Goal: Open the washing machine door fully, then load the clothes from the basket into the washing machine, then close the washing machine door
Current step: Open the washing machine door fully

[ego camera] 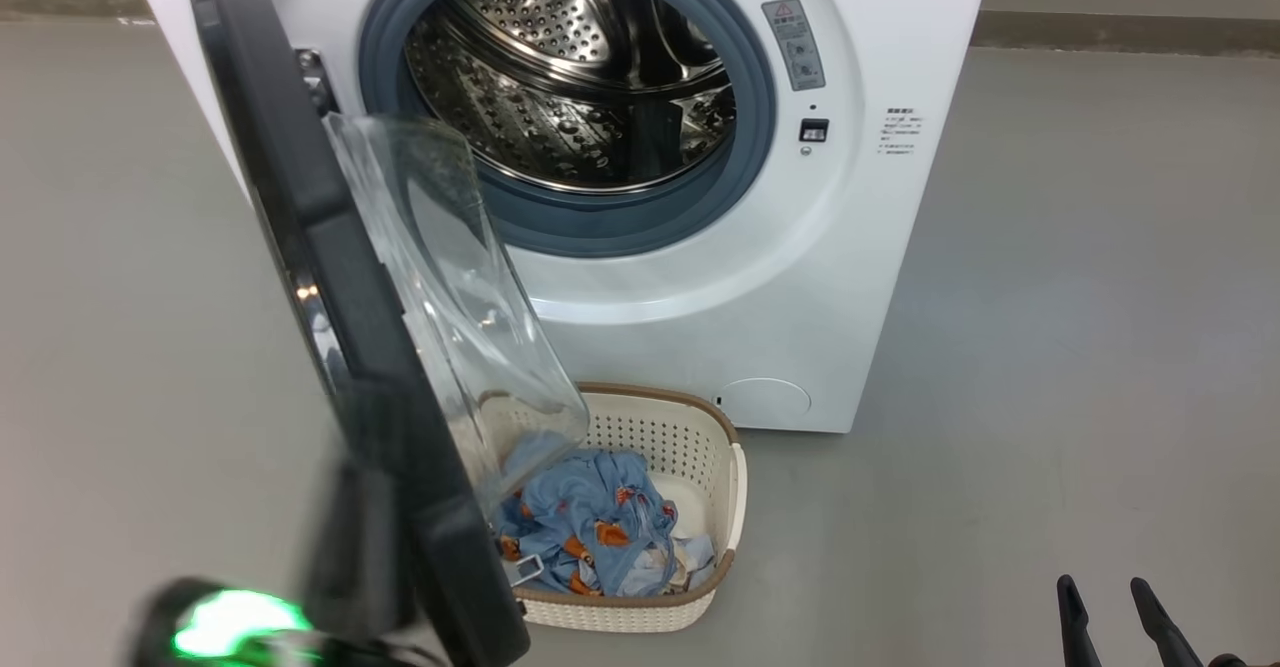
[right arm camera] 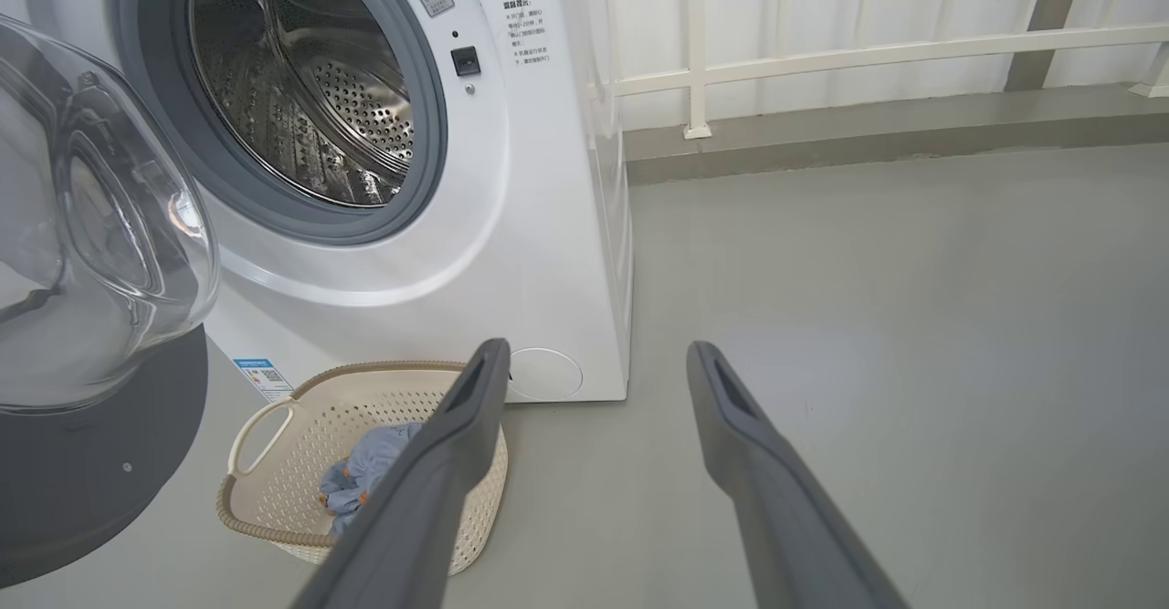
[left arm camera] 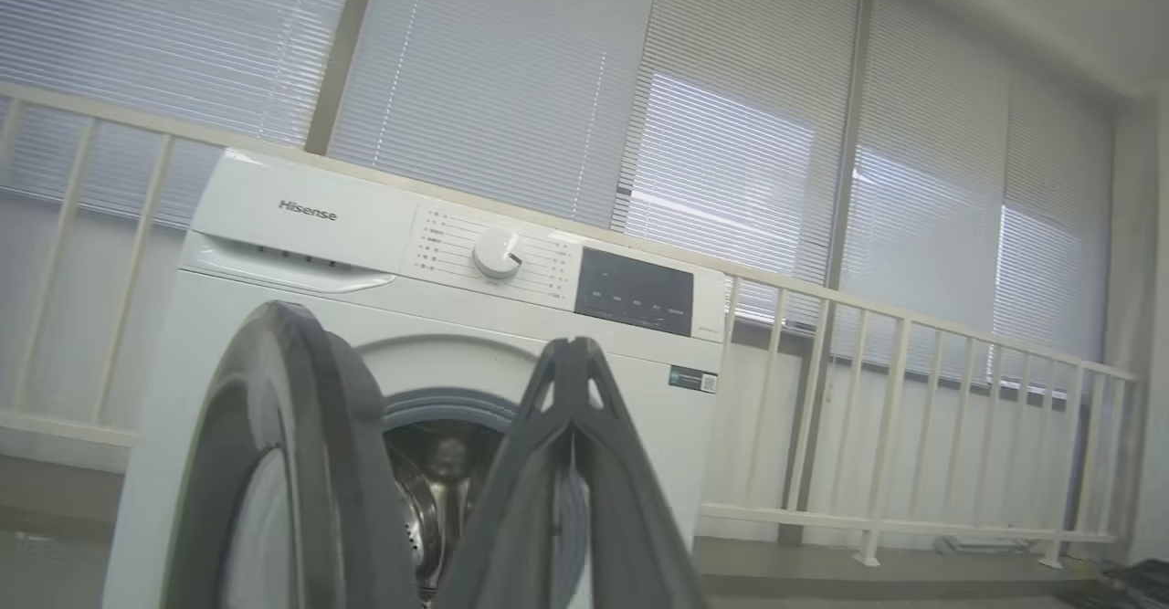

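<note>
You are seeing the washing machine door (ego camera: 330, 277) standing swung out on its hinge, its glass bowl hanging over the basket (ego camera: 700, 437). The basket is sitting on the floor close by the foot of the washing machine (ego camera: 880, 247), with the clothes (ego camera: 590, 517) lying bunched inside. Your left gripper (left arm camera: 571, 349) is pressing its fingers together on nothing, just beside the door's rim. Your right gripper (right arm camera: 595, 349) is hovering over the floor, fingers spread apart.
</note>
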Motion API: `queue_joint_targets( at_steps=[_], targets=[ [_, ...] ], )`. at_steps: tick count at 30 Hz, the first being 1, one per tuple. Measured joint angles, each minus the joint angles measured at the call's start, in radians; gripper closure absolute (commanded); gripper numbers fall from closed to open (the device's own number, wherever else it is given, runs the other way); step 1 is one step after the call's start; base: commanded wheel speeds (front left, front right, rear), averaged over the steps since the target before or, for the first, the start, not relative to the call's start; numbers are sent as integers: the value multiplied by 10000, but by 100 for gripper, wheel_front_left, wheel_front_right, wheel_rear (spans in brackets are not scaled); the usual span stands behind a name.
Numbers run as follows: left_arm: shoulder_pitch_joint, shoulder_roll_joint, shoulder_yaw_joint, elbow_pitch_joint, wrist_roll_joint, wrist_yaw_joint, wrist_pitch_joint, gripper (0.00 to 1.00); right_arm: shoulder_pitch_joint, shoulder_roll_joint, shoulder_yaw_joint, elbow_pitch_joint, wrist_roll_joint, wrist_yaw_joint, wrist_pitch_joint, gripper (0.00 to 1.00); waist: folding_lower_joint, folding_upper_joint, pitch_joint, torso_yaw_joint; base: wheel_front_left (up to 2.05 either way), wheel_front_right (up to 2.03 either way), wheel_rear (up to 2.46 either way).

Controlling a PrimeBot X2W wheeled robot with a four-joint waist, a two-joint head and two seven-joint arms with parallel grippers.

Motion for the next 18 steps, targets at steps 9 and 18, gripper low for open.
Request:
queue_joint_targets(
  at_steps=[9, 18],
  targets=[
    [150, 59, -1965, 1864, -1492, 196, 1371, 100, 1, 44, 38, 0, 0, 0, 0, 0, 0, 0, 44, 126, 0, 0, 0],
    [164, 88, -1904, 3927, -2067, 324, 1444, 100, 1, 58, 54, 2, 2, 0, 0, 0, 0, 1, 132, 190, 0, 0, 0]
  ],
)
